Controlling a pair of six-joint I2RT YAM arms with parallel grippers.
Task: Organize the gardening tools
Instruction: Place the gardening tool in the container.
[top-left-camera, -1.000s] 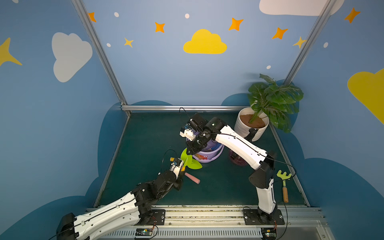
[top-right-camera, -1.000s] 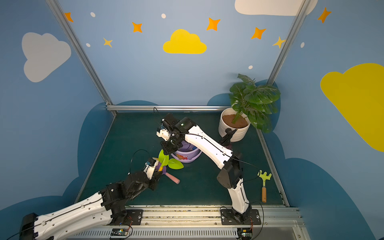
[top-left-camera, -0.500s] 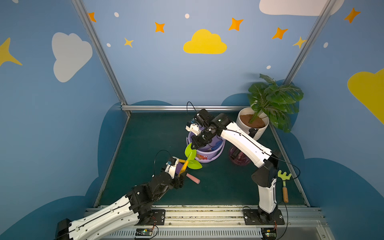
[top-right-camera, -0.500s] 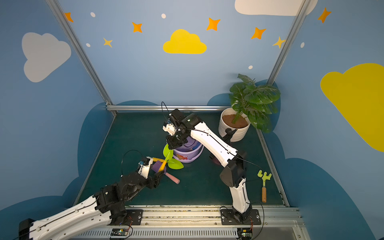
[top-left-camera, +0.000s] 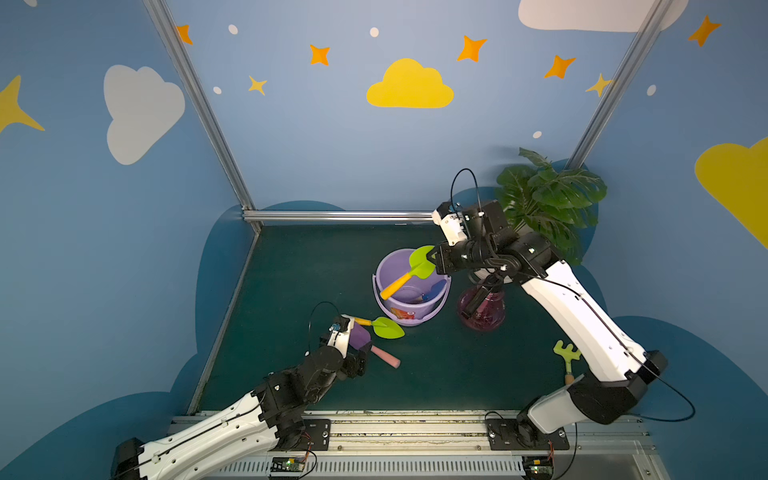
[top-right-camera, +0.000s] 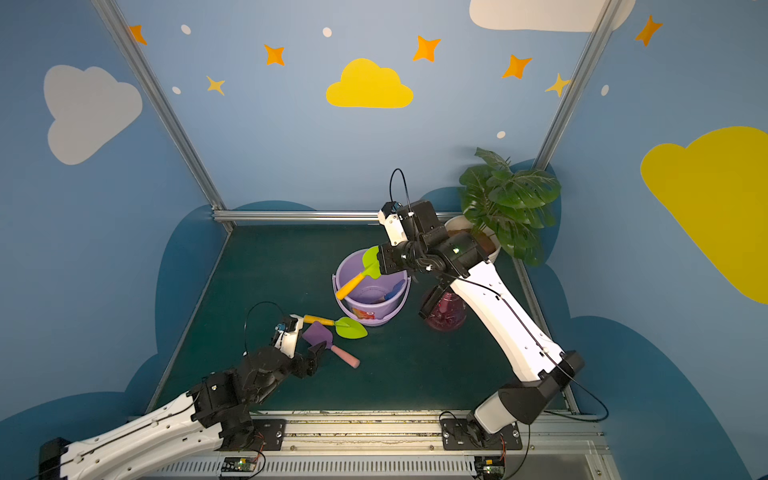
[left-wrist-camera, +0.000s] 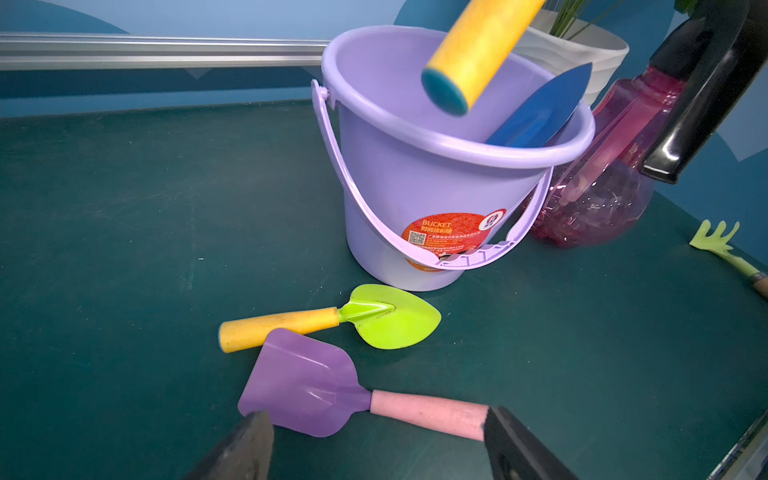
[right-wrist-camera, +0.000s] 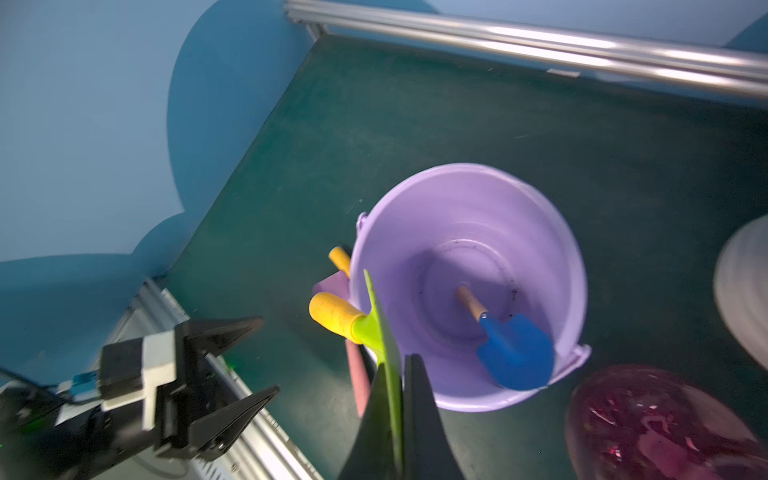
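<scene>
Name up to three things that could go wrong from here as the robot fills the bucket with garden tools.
1. The right gripper pinches the held lime-green trowel by its thin blade, handle out over the bucket rim: released here, it may tip out.
2. The spray bottle stands close under that arm; lowering could knock it.
3. The open left gripper lines up along the purple trowel, not across its handle; closing may shove it away.

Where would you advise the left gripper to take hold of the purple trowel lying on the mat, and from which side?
Probably by the pink handle, from above, jaws closing across its width. The purple trowel lies flat on the mat; its blade is thin and wide, while the round handle points clear of the lime-green trowel.
</scene>
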